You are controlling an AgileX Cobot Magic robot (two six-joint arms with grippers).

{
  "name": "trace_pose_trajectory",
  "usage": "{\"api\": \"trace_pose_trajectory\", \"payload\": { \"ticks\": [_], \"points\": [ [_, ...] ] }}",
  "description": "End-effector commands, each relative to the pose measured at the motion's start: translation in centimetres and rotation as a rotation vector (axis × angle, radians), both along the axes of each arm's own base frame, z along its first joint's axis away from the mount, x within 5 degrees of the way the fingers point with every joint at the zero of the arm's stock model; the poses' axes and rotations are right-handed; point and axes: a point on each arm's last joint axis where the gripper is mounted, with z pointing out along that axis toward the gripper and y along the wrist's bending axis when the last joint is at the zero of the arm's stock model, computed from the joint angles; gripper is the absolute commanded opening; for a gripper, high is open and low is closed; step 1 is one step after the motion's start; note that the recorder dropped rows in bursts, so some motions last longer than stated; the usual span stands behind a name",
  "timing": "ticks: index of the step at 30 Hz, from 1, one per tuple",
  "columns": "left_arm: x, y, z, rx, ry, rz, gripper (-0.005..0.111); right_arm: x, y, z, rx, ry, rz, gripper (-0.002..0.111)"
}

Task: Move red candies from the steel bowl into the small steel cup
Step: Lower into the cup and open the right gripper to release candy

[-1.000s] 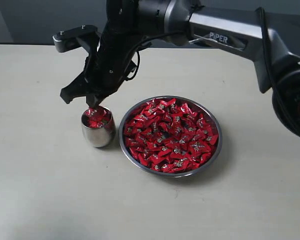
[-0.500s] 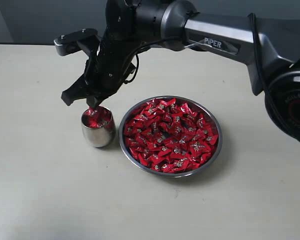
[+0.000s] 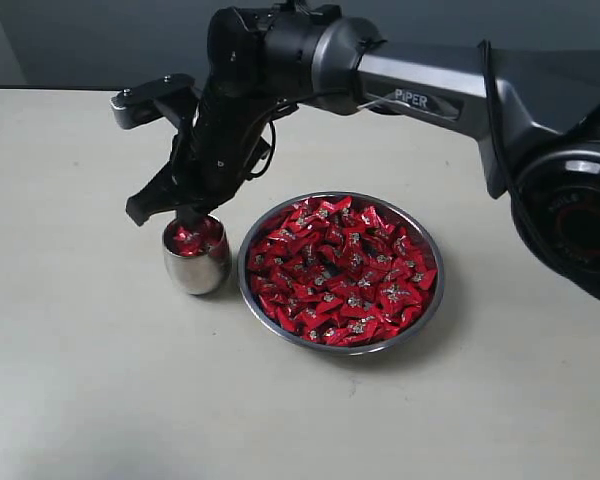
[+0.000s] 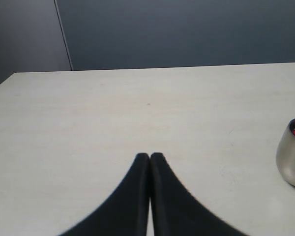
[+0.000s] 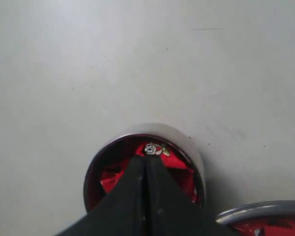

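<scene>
The right gripper (image 5: 146,160) is squeezed shut just above the cup (image 3: 196,268); the candies (image 3: 342,270) look light, crinkly, slippery; pinch a twisted end.

My black left gripper (image 4: 150,157), my black right gripper (image 5: 146,160), glossy red candies (image 3: 340,270) flecked with silver-white marks, mirror-silver steel bowl (image 3: 439,292), small steel cup (image 3: 194,272) silver outside, glowing red within, pale beige table (image 3: 100,390), dark blue-grey wall (image 4: 177,29)
</scene>
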Motion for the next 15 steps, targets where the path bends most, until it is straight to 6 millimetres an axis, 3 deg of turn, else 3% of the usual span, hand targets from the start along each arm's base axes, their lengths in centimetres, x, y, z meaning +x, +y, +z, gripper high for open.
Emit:
{"api": "trace_pose_trajectory", "payload": {
  "ticks": [1,15],
  "points": [
    [-0.01,-0.01,-0.09,-0.001,-0.003,-0.001,0.0,-0.05,0.15,0.06,-0.003,-0.021,0.011,-0.001],
    [-0.01,-0.01,-0.09,-0.001,-0.003,-0.001,0.0,-0.12,-0.05,-0.04,-0.028,-0.017,0.021,0.002]
  ]
}}
